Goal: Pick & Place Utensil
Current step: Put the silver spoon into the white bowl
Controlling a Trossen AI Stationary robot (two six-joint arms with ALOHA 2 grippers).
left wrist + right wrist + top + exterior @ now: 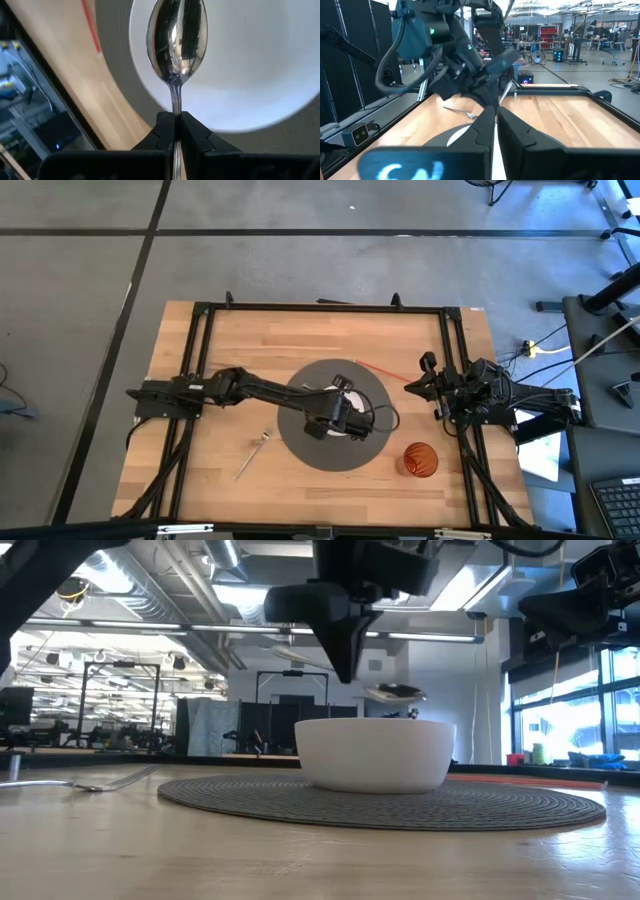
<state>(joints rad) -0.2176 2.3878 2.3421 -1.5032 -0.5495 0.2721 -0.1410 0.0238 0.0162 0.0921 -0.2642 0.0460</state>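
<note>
While the spoon (177, 37) hangs over the white bowl (376, 753), the left gripper (175, 125) pinches its handle. The bowl sits on a round grey mat (300, 448), a fork (252, 454) lies beside it, and the right gripper (494, 125) waits, fingers together, at the table's (180, 470) right edge.

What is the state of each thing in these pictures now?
spoon: held above the bowl, clear of it
left gripper: shut on the spoon's handle
bowl: upright on the round mat
fork: lying flat on the table
right gripper: shut, waiting at the table's right edge
</note>
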